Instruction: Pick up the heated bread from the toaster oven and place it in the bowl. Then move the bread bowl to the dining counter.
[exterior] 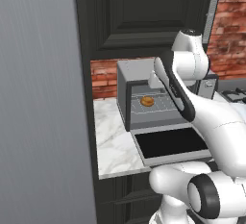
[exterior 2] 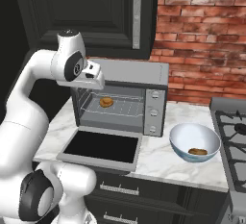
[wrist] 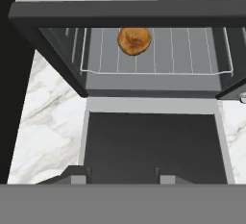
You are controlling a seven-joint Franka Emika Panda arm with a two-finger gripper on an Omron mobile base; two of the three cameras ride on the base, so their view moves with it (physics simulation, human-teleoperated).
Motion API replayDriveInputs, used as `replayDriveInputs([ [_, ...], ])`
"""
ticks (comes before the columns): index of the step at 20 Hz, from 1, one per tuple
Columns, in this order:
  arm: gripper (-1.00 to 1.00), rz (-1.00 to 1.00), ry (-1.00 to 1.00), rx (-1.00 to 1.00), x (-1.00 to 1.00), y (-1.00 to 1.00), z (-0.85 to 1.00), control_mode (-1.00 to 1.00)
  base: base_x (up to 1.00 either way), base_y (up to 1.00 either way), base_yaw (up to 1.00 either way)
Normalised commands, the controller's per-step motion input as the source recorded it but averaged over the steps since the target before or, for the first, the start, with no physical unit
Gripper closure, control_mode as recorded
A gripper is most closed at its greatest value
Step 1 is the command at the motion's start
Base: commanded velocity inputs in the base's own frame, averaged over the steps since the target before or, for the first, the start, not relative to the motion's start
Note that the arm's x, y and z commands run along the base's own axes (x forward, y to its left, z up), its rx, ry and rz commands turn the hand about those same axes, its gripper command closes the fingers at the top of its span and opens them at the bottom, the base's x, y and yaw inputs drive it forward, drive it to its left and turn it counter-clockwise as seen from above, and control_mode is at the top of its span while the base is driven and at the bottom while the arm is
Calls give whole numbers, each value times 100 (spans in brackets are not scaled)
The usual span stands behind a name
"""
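Still on the wire rack [wrist: 153,59] inside the toaster oven [exterior 2: 120,98], the bread [wrist: 134,41] lies toward the back of the cavity, with the glass door [wrist: 151,141] dropped flat onto the bench [exterior 2: 182,163]. The pincer [wrist: 122,175] hangs above that door, outside the cavity, its two fingertips [wrist: 168,179] apart and holding nothing.

The risk, as I judge it, is in the reach: the bun lies deep under a low roof, so the hand could strike the oven's top edge or the rack's front wire, or push the bun farther back instead of closing around it. A slanted grip on so round a thing may let it slip.

The blue bowl [exterior 2: 180,146], to the right of the oven, already holds a brown piece [exterior 2: 197,151].

No brand, label or writing can be read anywhere.
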Motion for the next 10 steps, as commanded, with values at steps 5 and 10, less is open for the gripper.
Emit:
replayDriveInputs([
  [5, -100, 0, -2, -1, -2, -2, -24, -100, 0, 0, 0],
  [10, -100, 0, -28, 0, -8, -29, -61, -100, 0, 0, 0],
])
